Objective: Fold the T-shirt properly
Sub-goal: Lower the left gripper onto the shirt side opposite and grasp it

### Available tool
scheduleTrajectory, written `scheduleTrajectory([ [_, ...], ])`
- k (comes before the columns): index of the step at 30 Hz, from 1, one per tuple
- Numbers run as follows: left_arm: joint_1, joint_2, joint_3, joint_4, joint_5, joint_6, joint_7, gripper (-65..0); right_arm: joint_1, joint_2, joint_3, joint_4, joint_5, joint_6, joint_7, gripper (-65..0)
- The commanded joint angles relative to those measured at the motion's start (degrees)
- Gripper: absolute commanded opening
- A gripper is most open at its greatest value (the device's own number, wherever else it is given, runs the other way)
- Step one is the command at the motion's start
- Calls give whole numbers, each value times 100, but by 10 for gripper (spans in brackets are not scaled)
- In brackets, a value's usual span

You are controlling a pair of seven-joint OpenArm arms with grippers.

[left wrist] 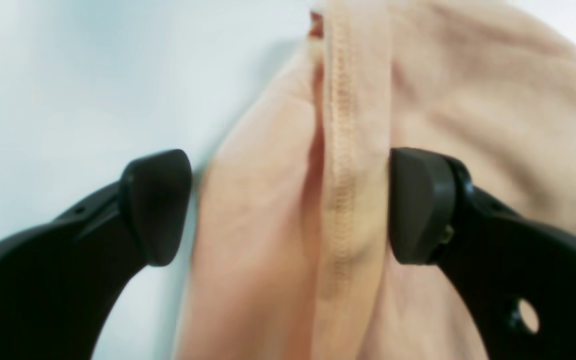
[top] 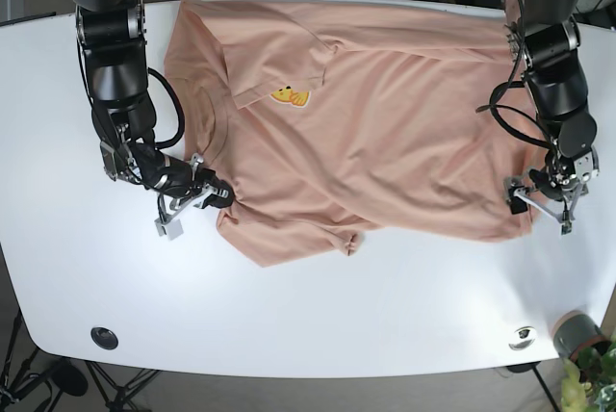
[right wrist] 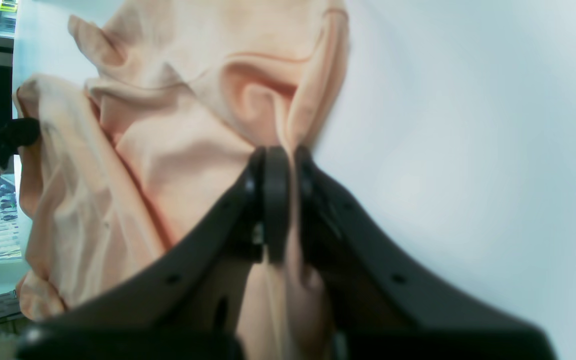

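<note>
The peach T-shirt [top: 375,123] lies spread across the far half of the white table [top: 318,316], its length running across the table. It is not flat: shallow wrinkles cross the body, one sleeve is folded back over the chest beside a small yellow print [top: 289,96], and the near edge by the other sleeve is turned under in a rumpled flap. The neckline curves along the shirt's end toward the left arm; the hem lies at the opposite end, by the right arm.

The right gripper [right wrist: 282,165] sits at the near corner of the shirt's hem end. In the right wrist view its fingers are pressed nearly together with a thin fold of peach cloth pinched between them, and the fabric bunches into deep creases beyond the fingertips.

The left gripper [left wrist: 290,205] is at the near collar corner of the shirt. In the left wrist view its jaws stand wide apart, one on each side of a ridge of cloth with a stitched seam [left wrist: 343,150] running up the middle; the right-hand pad touches the fabric, the other stands just clear of it, so nothing is clamped.

Beyond the shirt, near the table's front edge, are a dark round grommet [top: 104,337] and a small silver fitting [top: 523,336].
</note>
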Motion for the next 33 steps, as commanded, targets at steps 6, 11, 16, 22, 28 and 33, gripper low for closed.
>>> scheduleTrajectory([
  [6,-103,-82,-5,-111,-5,-4,132,-204,140,56,14,78,24,30,-6,-650],
  [11,-94,-91,-23,-102,-5,-4,132,-403,140,56,14,78,15,30,-6,-650],
  [16,-94,-91,-31,-102,-5,-4,123,-618,131,56,14,78,15,30,-6,-650],
  [22,-94,-82,-84,-85,-14,-4,123,-650,131,56,23,78,24,30,-6,-650],
  [28,-94,-82,-629,-85,-5,-848,220,-650,-159,91,23,878,41,21,-24,-650],
  [33,-94,-82,-682,-85,-5,-1164,457,-650,-282,65,32,1036,15,-6,-24,-650],
])
